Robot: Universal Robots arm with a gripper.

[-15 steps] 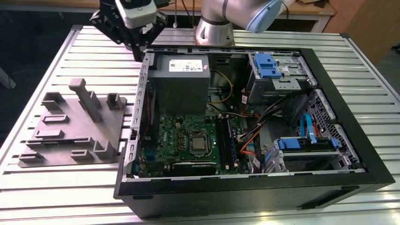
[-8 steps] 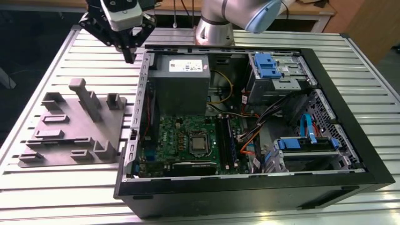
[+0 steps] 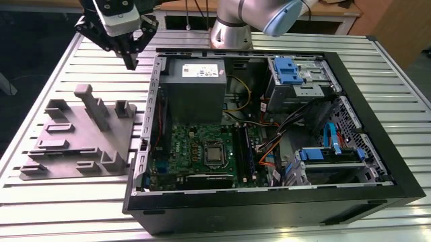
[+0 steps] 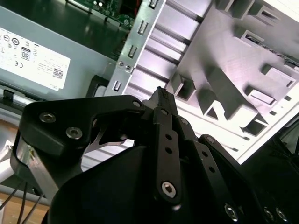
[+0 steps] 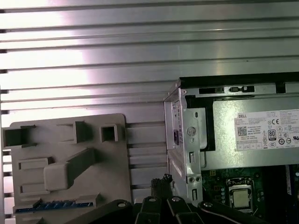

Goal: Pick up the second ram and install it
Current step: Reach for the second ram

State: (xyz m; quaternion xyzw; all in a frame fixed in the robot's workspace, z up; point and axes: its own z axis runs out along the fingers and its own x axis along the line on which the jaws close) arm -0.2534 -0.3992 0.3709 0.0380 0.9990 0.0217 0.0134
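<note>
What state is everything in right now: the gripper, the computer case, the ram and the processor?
Gripper: shut, nothing in it.
Computer case: lying on its side, open.
Ram stick: lying in the grey holder, not picked up.
Processor: bare, no cooler on it.

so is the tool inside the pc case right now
No, in the exterior view the tool hangs over the slatted table, outside the open PC case on the exterior view's left of it.
</note>
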